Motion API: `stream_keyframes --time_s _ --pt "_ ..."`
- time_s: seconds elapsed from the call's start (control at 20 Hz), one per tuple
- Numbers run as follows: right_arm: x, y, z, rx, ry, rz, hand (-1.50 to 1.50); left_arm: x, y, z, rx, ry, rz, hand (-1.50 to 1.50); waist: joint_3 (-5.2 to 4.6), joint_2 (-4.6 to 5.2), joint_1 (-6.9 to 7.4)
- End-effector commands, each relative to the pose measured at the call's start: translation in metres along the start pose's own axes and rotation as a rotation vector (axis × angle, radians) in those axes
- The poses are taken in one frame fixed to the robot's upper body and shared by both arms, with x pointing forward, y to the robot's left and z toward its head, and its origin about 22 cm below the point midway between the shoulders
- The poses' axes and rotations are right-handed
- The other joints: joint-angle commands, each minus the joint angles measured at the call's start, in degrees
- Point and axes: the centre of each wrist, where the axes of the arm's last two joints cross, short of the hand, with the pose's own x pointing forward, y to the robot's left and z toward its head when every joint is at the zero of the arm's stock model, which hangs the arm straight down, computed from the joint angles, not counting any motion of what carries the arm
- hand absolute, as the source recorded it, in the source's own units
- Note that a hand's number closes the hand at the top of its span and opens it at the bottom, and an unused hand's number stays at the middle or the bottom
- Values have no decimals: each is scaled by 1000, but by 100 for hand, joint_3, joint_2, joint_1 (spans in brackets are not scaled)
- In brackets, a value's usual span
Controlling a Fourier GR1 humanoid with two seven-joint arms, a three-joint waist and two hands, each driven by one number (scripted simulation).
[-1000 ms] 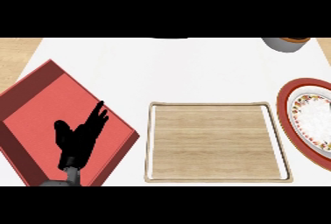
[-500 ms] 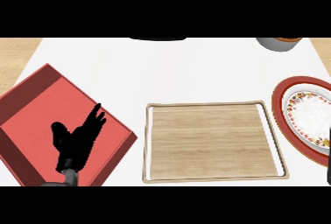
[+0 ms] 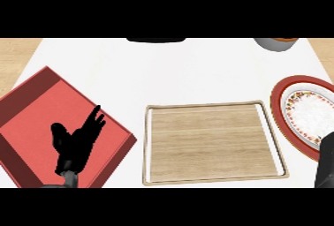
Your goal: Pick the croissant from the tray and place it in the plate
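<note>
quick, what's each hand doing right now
Left hand: open, fingers straight, over the red tray, holding nothing.
Right hand: only a dark sliver shows at the right edge; state cannot be told.

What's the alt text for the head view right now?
The robot's left hand, fingers straight, hangs open over a red tray at the left of a white counter. A wooden tray sits in the middle and a red-rimmed patterned plate at right, the right hand barely showing below it. No croissant is visible.
</note>
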Motion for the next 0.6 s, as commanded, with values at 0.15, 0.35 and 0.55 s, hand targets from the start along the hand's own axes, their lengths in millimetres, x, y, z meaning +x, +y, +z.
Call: stream_keyframes --time_s 0.15,0.35,0.55 --pt "-24 27 -1 157 203 -64 -150 -11 1 -3 -5 37 -8 0 -22 -8 -66" --pt "-11 28 -4 126 122 -203 -150 -14 -5 -7 3 37 -11 0 -23 1 -44" --pt "-22 24 13 5 89 -399 -150 -15 -2 -2 6 34 -1 0 -22 -2 -46"
